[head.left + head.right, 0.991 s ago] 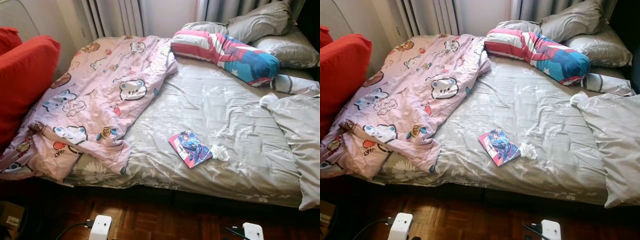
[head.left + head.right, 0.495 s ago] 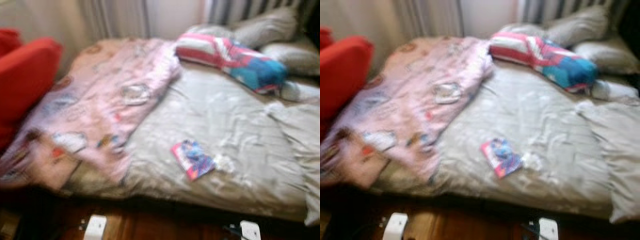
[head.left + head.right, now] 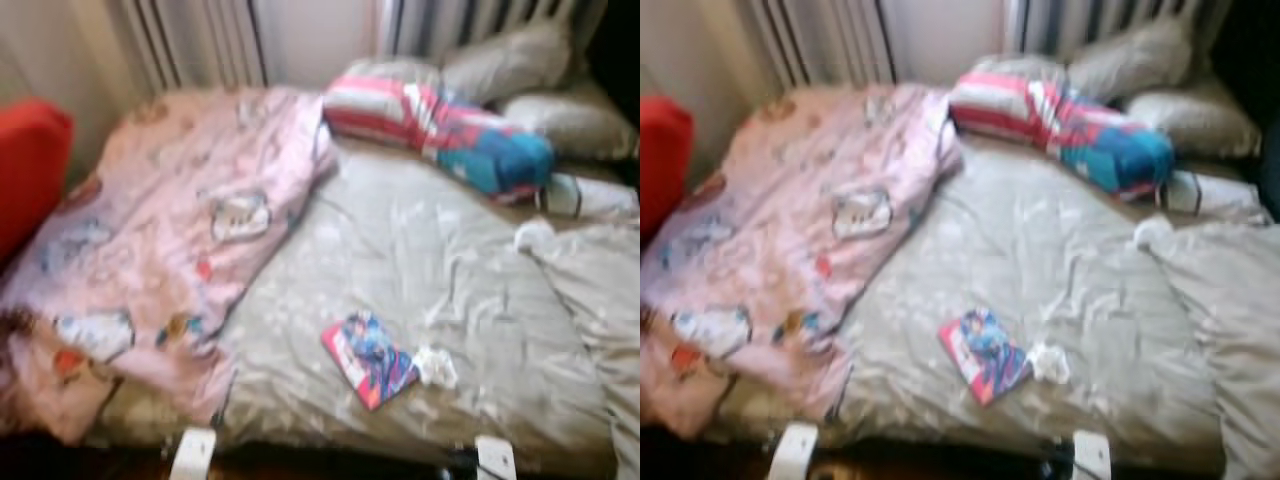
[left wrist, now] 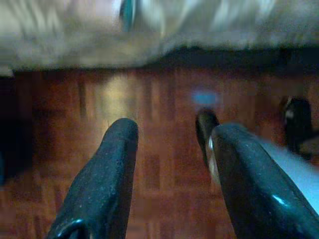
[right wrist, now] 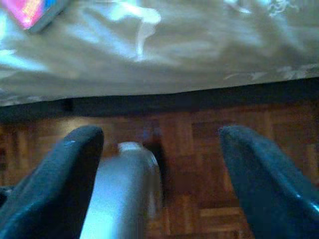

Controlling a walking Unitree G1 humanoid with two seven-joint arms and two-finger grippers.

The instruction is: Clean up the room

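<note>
Grey floral bedding covers a wide, unmade bed, all a bit blurry in the head views. On the robot's left side of it sprawls a crumpled pink blanket with cartoon bear prints, and a red cushion sits past the bed's left edge. Near the front edge lies a thin red-and-blue comic-style book, with a small crumpled white tissue touching its right side. Up by the curtains rest a long red, white and blue striped bolster pillow and grey pillows.

Both arms hang low over the brown parquet floor (right at the bed's edge). The left gripper and the right gripper both have their black fingers spread apart, holding nothing.
</note>
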